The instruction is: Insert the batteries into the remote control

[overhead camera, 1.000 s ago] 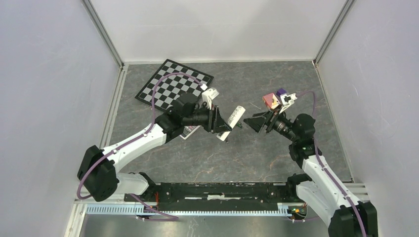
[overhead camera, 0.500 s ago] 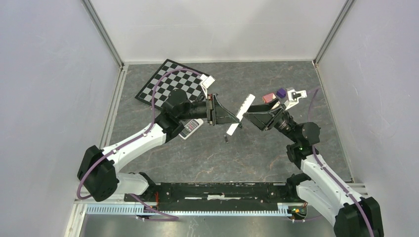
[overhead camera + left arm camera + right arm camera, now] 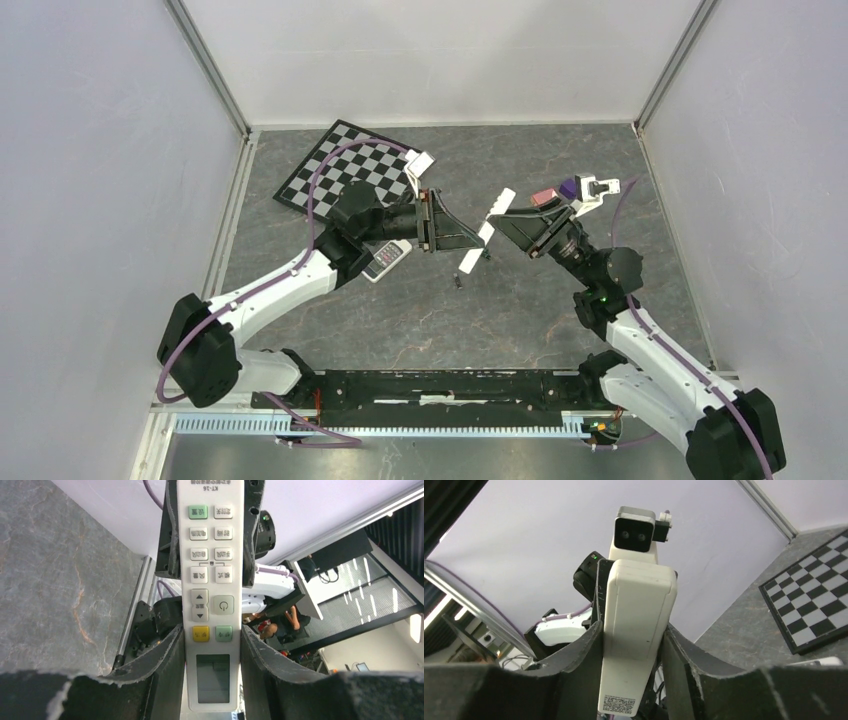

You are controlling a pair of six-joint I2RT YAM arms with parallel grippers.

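Observation:
The white remote control (image 3: 487, 231) hangs above the table's middle, held slantwise between both arms. My left gripper (image 3: 474, 240) is shut on its display end; the left wrist view shows the button face (image 3: 211, 570) pinched between the jaws (image 3: 211, 630). My right gripper (image 3: 500, 221) comes from the other side. In the right wrist view both its fingers press the plain back of the remote (image 3: 636, 615), near a QR label. One tiny dark battery (image 3: 457, 283) lies on the table just below the remote. Another battery is in view on the table, right beside the remote.
A checkerboard (image 3: 350, 170) lies at the back left, also visible in the right wrist view (image 3: 814, 605). A second small keypad device (image 3: 385, 260) rests on the table under the left arm. Pink (image 3: 545, 197) and purple (image 3: 570, 187) blocks sit behind the right gripper.
The left arm swung the remote up and to the right. The right gripper moved in and its jaws closed on the remote. A tiny dark piece now lies on the table below.

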